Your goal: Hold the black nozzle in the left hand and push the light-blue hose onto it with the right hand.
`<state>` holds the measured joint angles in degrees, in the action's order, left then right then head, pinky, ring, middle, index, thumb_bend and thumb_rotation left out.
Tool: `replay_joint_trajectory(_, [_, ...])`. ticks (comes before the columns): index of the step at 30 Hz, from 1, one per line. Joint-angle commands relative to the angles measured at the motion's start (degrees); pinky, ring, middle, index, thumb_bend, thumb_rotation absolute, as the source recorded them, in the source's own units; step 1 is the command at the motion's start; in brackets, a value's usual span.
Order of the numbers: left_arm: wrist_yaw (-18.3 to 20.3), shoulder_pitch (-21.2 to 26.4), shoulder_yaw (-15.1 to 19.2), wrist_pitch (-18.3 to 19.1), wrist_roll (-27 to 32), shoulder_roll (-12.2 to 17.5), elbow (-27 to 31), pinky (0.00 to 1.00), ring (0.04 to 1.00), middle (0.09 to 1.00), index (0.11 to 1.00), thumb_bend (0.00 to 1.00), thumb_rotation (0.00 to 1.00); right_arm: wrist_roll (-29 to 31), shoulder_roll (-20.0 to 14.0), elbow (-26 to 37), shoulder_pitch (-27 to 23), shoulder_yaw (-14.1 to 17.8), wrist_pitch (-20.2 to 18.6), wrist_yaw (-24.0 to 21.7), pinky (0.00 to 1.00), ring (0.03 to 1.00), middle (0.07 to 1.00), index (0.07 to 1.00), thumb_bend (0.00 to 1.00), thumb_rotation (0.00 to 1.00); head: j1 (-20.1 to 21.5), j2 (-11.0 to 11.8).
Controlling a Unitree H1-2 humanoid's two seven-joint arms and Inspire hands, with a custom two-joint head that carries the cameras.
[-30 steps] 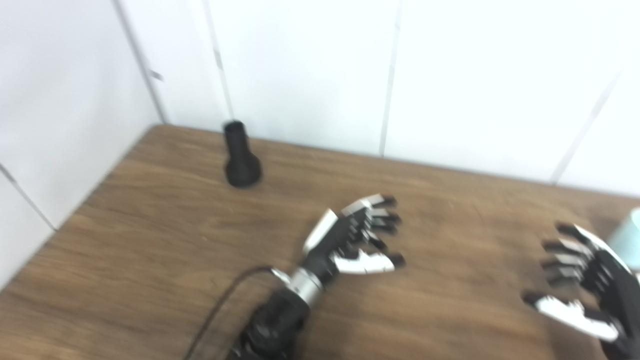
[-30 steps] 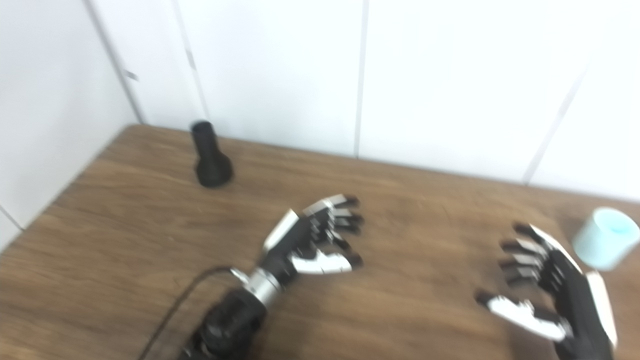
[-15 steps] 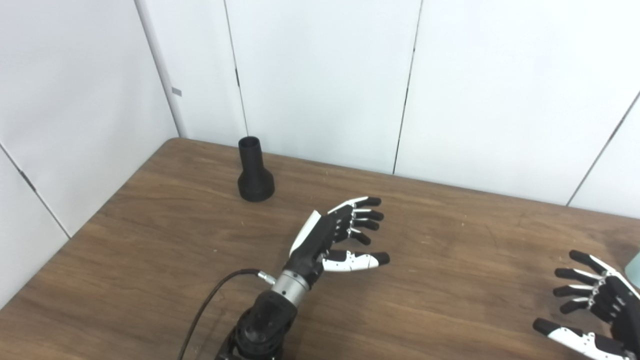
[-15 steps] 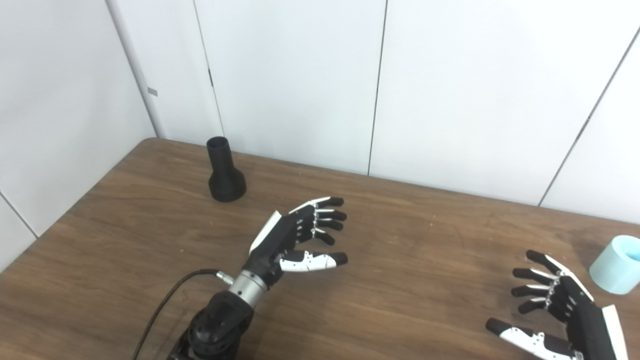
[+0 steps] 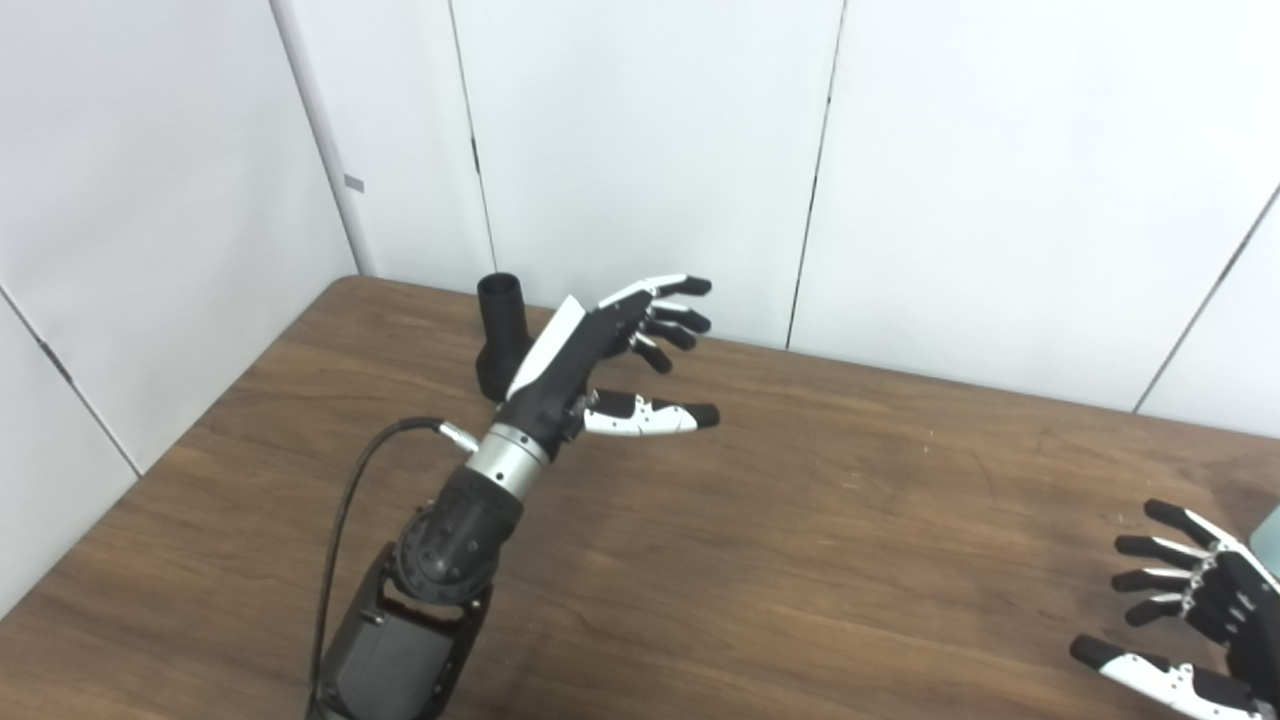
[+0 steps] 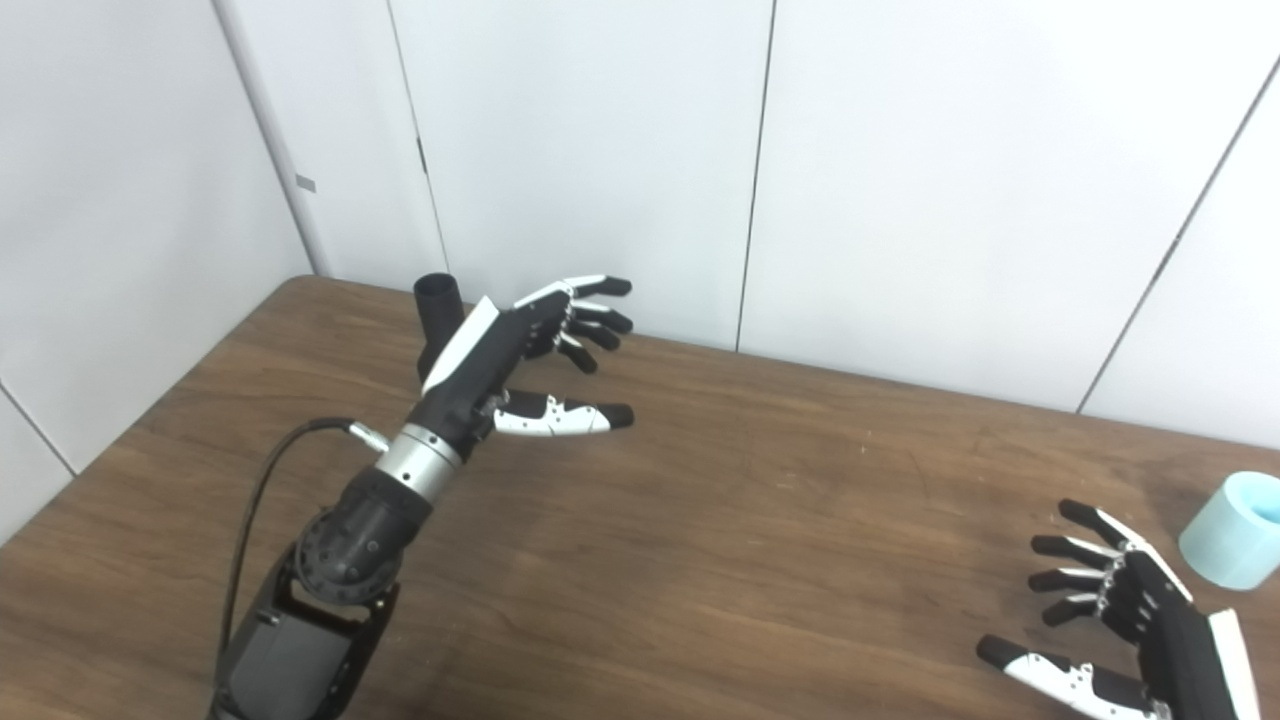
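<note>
Left eye view: we are seeing the left robot hand (image 5: 600,345) hovering above the far left part of the wooden table (image 5: 800,560), fingers and thumb spread apart and gripping nothing. It is lying just in front of the black nozzle (image 5: 500,318), which is standing upright near the back left corner of the table with its narrow mouth up. The wrist and palm are covering the right half of the nozzle's flared base, so we cannot tell whether they are touching it. The right robot hand (image 5: 1200,620) is sitting at the lower right corner, fingers apart and empty, and the picture's edge is cutting off its palm and wrist. Only a pale sliver of the light-blue hose (image 5: 1272,525) is peeking in at the right edge, too little for us to make out its shape. A black cable (image 5: 340,530) is looping from the left wrist down along the forearm.

Right eye view: we are getting the light-blue hose (image 6: 1232,530) almost whole, a short piece standing on end on the table near the right edge, just behind the knuckles of the right robot hand (image 6: 1130,620) and apart from them. The nozzle (image 6: 437,310) is again partly hidden behind the left robot hand (image 6: 520,365); only its neck and the left of its base are showing.
</note>
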<state>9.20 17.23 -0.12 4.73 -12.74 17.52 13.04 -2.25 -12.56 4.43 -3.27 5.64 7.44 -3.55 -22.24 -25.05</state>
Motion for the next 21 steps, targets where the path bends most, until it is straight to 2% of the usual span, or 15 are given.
replay_joint_trajectory(1, [0.9, 3.5, 1.9, 0.9, -1.1, 4.9, 3.5, 0.58, 0.709, 0.735, 0.769, 0.69, 0.08, 0.7, -0.9, 0.1, -1.9, 0.9, 2.8, 0.4, 0.41, 0.562, 0.68, 0.796, 0.71, 0.0, -0.1, -0.1])
replay_joint_trajectory(5, [1.0, 5.8, 4.5, 3.7, -3.1, 8.9, 5.1, 0.59, 0.728, 0.754, 0.785, 0.7, 0.1, 0.2, -1.0, -0.5, -2.1, 0.8, 2.9, 0.5, 0.41, 0.559, 0.681, 0.797, 0.71, 0.0, -0.4, 0.1])
replay_joint_trajectory(10, [-0.5, 9.1, 6.6, 6.7, -7.0, 11.6, 4.6, 0.62, 0.764, 0.781, 0.791, 0.71, 0.11, -0.3, -1.1, -1.1, -2.3, 0.6, 3.4, 0.5, 0.41, 0.556, 0.679, 0.798, 0.71, 0.0, -0.6, 0.5])
replay_joint_trajectory(14, [-2.0, 10.5, 7.5, 8.4, -10.5, 12.4, 3.4, 0.67, 0.802, 0.807, 0.796, 0.71, 0.11, -0.6, -1.0, -1.3, -2.3, 0.5, 3.6, 0.6, 0.4, 0.553, 0.679, 0.798, 0.71, 0.0, -0.5, 1.3])
replay_joint_trajectory(17, [-2.6, 10.9, 8.2, 8.8, -11.6, 12.7, 2.4, 0.59, 0.745, 0.802, 0.779, 0.7, 0.08, 0.0, -0.8, -1.1, -2.3, 0.5, 3.4, 0.3, 0.4, 0.553, 0.679, 0.8, 0.7, 0.0, -0.5, 1.4])
replay_joint_trajectory(21, [-3.3, 11.1, 9.2, 9.0, -12.3, 13.4, 0.9, 0.62, 0.762, 0.786, 0.763, 0.7, 0.07, 0.5, -1.0, -1.2, -2.5, 0.6, 3.2, 0.1, 0.4, 0.549, 0.678, 0.8, 0.7, 0.0, -0.3, 1.3])
